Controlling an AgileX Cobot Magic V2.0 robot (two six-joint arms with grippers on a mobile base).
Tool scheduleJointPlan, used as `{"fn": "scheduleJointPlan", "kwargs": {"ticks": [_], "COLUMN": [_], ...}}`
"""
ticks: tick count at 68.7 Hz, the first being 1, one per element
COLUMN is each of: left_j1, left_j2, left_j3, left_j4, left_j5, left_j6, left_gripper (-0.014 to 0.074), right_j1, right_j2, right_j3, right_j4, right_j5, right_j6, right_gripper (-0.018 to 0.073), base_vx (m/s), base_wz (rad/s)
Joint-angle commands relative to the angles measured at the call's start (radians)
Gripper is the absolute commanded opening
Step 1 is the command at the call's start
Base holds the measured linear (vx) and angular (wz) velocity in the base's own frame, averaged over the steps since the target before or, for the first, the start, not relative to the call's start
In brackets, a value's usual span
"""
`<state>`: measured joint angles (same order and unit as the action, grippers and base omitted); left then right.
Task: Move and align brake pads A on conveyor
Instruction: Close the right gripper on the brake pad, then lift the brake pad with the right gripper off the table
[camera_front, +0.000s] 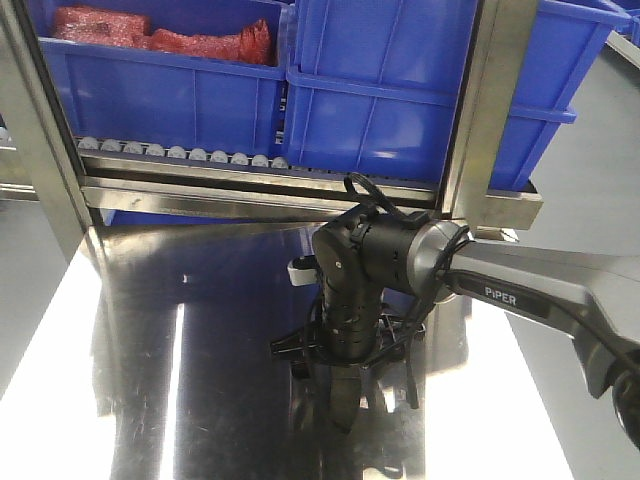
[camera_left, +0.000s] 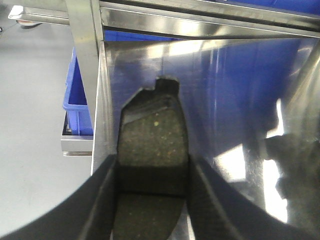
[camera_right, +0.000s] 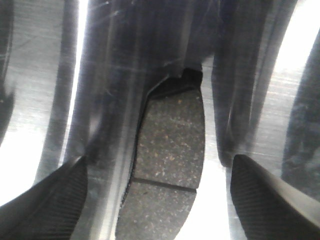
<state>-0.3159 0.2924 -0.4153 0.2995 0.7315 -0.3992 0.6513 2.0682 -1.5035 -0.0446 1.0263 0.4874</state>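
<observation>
Brake pad (camera_right: 170, 145) — clearance inside right jaws

"PiPER" in white letters, on the grey robot arm (camera_front: 520, 292)

Shiny steel bench (camera_front: 140, 340), mirror-like top with blue reflections and glare streaks, one brake pad (camera_right: 170, 150) flat on it, speckled grey face up, groove across, second brake pad (camera_left: 152, 140) clamped in the left hand (camera_left: 151, 167) over it, contact with steel unclear.
</observation>
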Motion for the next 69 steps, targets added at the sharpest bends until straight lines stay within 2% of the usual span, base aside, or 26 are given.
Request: {"fn": "scheduleJointPlan", "kwargs": {"ticks": [1,9,14,24,31,58,69], "left_j1": [0.000,0.000,0.000,0.000,0.000,0.000,0.000], "left_j2": [0.009,0.009,0.009,0.009,0.009,0.009,0.009], "left_j3": [-0.028,-0.028,-0.028,-0.028,-0.028,-0.028,-0.028], "left_j4": [0.012,0.012,0.012,0.012,0.012,0.012,0.012], "left_j5": [-0.086,-0.086,-0.086,-0.086,-0.086,-0.086,-0.086], "left_j6": [-0.001,-0.001,-0.001,-0.001,-0.001,-0.001,-0.001], "left_gripper": [-0.0006,-0.0006,-0.0006,-0.0006,-0.0006,-0.0006,-0.0006], "right_j1": [0.000,0.000,0.000,0.000,0.000,0.000,0.000], "right_j2": [-0.058,-0.057,-0.057,-0.057,-0.057,-0.112,-0.196], "right_j3": [-0.029,-0.029,-0.029,-0.029,-0.029,-0.029,-0.029], "right_j4": [-0.015,-0.015,-0.014,-0.013,-0.024,-0.049,-0.091], "right_j5": [0.008,0.010,0.010,0.014,0.014,0.005,-0.025], "right_j6": [-0.016,-0.016,-0.017,-0.041,-0.076,-0.091,-0.091], "right_gripper": [0.0528,0.0474,0.0409,0.0184,-0.0020,-0.0011,-0.0011], "base_vx": [0.00,0.00,0.00,0.00,0.00,0.00,0.00], "base_wz": [0.00,0.00,0.00,0.00,0.00,0.00,0.00]}}
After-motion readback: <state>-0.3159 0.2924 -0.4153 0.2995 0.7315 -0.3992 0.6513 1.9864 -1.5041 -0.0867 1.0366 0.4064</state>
